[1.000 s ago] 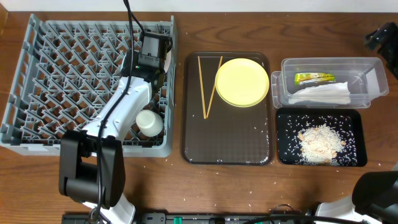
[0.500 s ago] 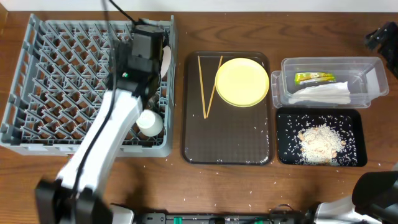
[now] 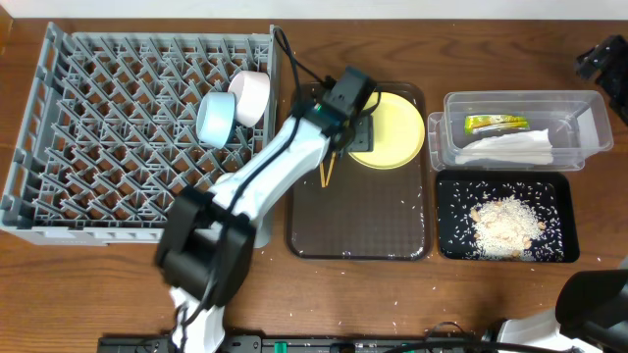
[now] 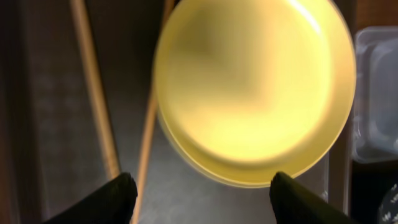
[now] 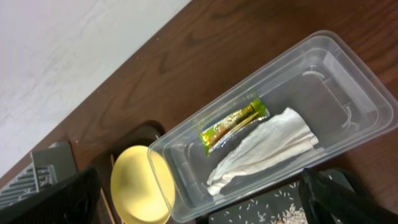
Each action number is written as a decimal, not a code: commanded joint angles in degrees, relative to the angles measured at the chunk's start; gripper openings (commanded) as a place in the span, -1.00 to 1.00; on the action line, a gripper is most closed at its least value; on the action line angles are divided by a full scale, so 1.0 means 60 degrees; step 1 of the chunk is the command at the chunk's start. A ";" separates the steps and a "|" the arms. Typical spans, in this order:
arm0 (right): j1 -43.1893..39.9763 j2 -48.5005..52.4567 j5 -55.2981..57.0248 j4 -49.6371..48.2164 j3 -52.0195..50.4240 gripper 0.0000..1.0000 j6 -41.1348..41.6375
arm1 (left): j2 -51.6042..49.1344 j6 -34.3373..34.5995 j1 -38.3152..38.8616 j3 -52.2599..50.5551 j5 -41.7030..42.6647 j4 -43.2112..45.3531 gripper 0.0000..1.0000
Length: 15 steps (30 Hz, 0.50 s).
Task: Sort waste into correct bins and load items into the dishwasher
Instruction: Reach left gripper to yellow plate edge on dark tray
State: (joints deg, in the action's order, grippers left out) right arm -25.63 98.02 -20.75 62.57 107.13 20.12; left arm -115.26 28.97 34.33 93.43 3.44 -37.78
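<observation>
Overhead: hovers above the brown tray (image 3: 358, 226) at mid-surface, left hand (image 4: 205, 193) released and grasping nothing, spread wide, probably to take the yellow plate (image 3: 388, 129) by its rim. Finds that plate lying flat just ahead of the fingertips, chopsticks (image 4: 93, 93) beside it toward the surface's left edge. Rests near the far right corner with right hand (image 5: 208, 196) likewise released. Already has white bowl (image 3: 249, 95) and light blue bowl (image 3: 214, 119) propped on edge in the dish rack (image 3: 98, 127), likely for draining.
</observation>
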 commanded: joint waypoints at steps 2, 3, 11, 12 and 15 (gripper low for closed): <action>0.0062 -0.0102 0.0029 0.0011 0.0106 0.99 -0.0149 | -0.0958 0.0539 0.0025 0.1530 0.0612 -0.0918 0.36; 0.0062 -0.0102 0.0029 0.0011 0.0106 0.99 -0.0149 | -0.1038 0.0692 0.0025 0.1530 0.0612 -0.0994 0.31; 0.0062 -0.0102 0.0025 0.0011 0.0106 0.98 -0.0149 | -0.1851 0.1599 0.0382 0.1504 0.0605 -0.0969 0.17; 0.0062 -0.0102 0.0029 0.0011 0.0106 0.99 -0.0149 | -0.1956 0.1625 0.0412 0.1504 0.0608 -0.0896 0.17; 0.0062 -0.0102 0.0029 0.0011 0.0106 0.98 -0.0149 | -0.2204 0.2029 0.0492 0.1504 0.0601 -0.0725 0.15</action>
State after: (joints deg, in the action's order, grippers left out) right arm -25.63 98.02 -20.78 62.57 107.13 20.12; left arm -126.80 37.82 36.82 101.41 7.14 -42.72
